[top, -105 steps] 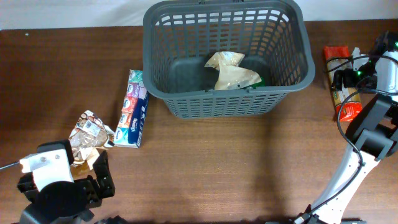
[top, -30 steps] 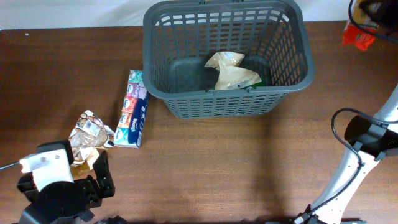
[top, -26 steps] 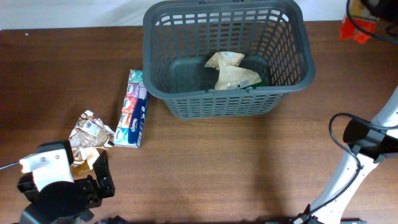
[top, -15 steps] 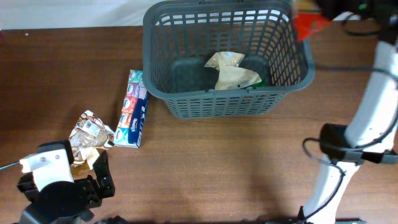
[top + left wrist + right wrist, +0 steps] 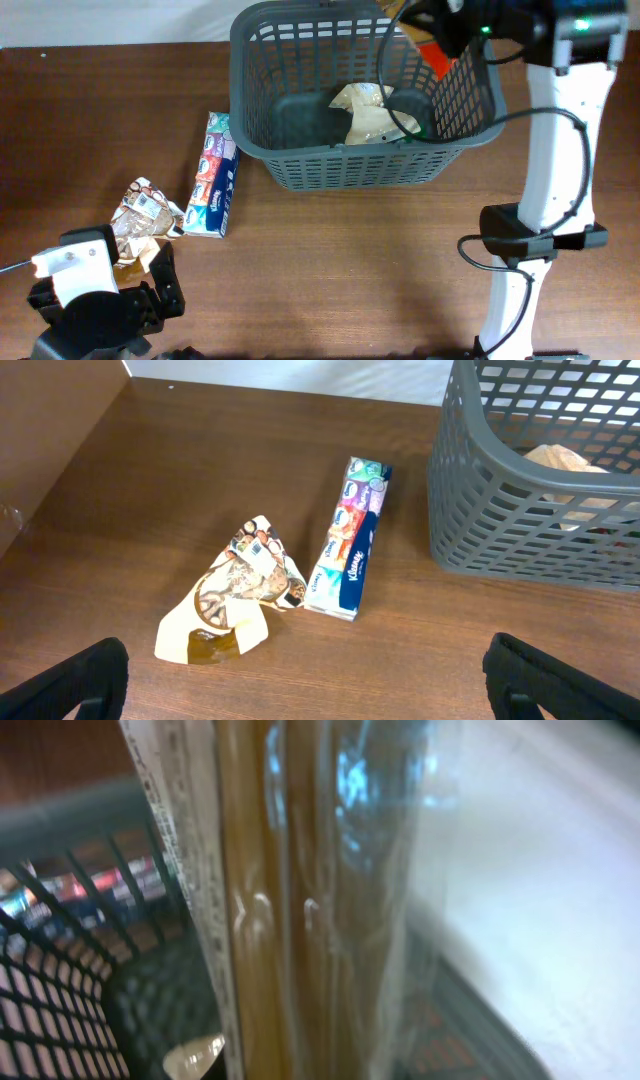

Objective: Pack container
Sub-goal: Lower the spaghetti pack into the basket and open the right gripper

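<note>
- The container (image 5: 350, 165), a dark grey lattice basket, stands at the middle of the tabletop's (image 5: 330, 270) far edge; the left wrist view cuts it off at the right
- The right hand (image 5: 440, 25) hovers over the container's right half, grasping a red-ended packet (image 5: 437, 60); its fingers are hidden beneath the arm in the overhead view
- In the right wrist view the packet's clear wrap over brown sticks (image 5: 290, 890) fills the middle of the picture, blurred, with the container's lattice wall (image 5: 60, 990) and inside at left and a white surface at right
- A beige bag (image 5: 372, 115) lies on the container's base; a green patch beside it is too hidden to identify
- The left hand (image 5: 312, 678), near the tabletop's near left corner, is released, with only two dark fingertips showing, wide apart, at the lower corners of its wrist view
- A tissue pack (image 5: 214, 173) lies just left of the container, and a crumpled wrapper (image 5: 145, 215) nearer the left edge
- Half a second earlier the packet was above the container's far right corner; 3.5 s ago it lay by the right edge
- The tissue pack, wrapper and left hand have not moved
</note>
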### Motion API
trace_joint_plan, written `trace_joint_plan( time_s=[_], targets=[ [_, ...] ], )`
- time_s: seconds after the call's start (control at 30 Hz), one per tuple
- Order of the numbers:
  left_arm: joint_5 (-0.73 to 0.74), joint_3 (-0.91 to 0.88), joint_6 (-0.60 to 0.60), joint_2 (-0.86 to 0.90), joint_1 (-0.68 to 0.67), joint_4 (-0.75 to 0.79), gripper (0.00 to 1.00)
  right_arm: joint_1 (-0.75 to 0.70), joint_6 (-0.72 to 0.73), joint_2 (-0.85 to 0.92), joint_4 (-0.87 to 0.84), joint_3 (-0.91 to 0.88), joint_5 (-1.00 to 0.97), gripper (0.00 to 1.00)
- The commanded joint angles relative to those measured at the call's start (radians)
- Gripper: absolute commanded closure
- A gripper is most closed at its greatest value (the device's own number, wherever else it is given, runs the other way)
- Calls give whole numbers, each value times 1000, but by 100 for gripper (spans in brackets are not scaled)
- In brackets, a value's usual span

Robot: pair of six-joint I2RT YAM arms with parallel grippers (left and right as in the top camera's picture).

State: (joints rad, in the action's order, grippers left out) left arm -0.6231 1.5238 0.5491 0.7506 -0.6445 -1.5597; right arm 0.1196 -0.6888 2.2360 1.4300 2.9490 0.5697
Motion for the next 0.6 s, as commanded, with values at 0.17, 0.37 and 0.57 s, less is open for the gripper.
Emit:
trace_joint_plan(
  time_s=[0.17, 0.37, 0.57],
  targets=[
    [7, 5, -5, -2, 4, 2, 0, 18, -40, -4, -37, -218, -108, 96],
    [7, 5, -5, -2, 4, 2, 0, 18, -41, -4, -65, -352, -135, 96],
    [7, 5, -5, -2, 4, 2, 0, 18, -41, -4, -84, -435, -167, 96]
  ],
)
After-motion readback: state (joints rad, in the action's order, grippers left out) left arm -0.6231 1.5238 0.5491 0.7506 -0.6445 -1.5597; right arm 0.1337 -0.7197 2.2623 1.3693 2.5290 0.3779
